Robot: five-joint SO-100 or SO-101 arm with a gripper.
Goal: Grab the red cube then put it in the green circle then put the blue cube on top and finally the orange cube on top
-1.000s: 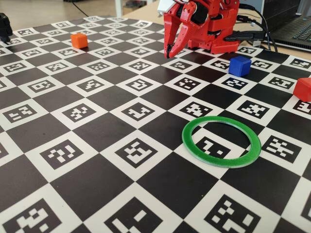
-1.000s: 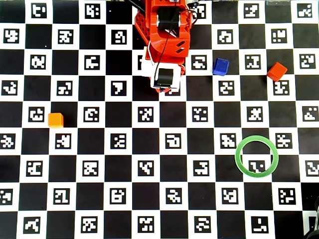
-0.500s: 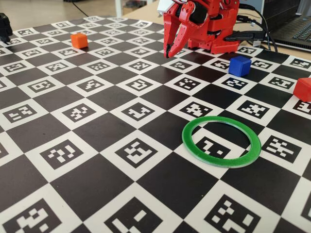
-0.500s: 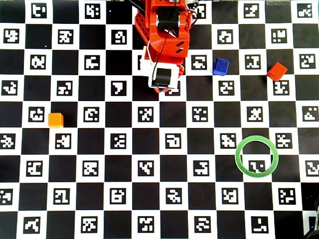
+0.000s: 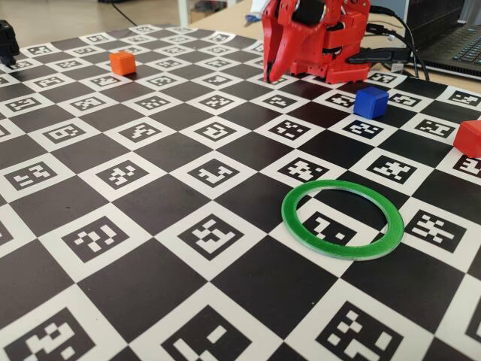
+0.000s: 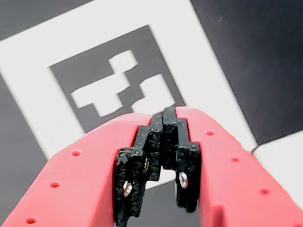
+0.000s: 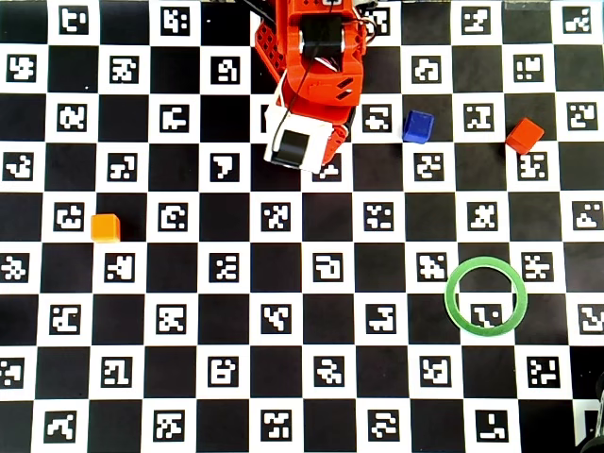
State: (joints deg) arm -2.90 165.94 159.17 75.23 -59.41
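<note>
Red cube (image 5: pixel 470 138) sat at the right edge of the fixed view, beyond the green circle (image 5: pixel 342 219) and well apart from it. We saw the gripper (image 5: pixel 270 75) at the back of the board, pointing down near the arm's base, with the cube far off to its right. Blue cube (image 5: pixel 370 101) lay between gripper and red cube in that view, also beyond the green circle. Orange cube (image 5: pixel 122 62) was far to the circle's left.

Wrist view: we read the gripper (image 6: pixel 163 118) as closed, black tips meeting, nothing between them. Only the checkered board (image 6: pixel 246 61) showed below; no cube in frame.

Overhead view: red cube (image 7: pixel 524 136) lay above the green circle (image 7: pixel 485 297) and slightly to its right, rotated against the grid. The gripper sat under the arm's wrist (image 7: pixel 300 143), so we couldn't see its tips here. From the wrist the cube lay well to the right, at about the same height in the picture. Blue cube (image 7: pixel 417 126) sat roughly on that line, up-left of the circle. We judged the coming move as a swing rightward over or around the blue cube, opening before descent. Orange cube (image 7: pixel 105 227) sat far left of the circle.
</note>
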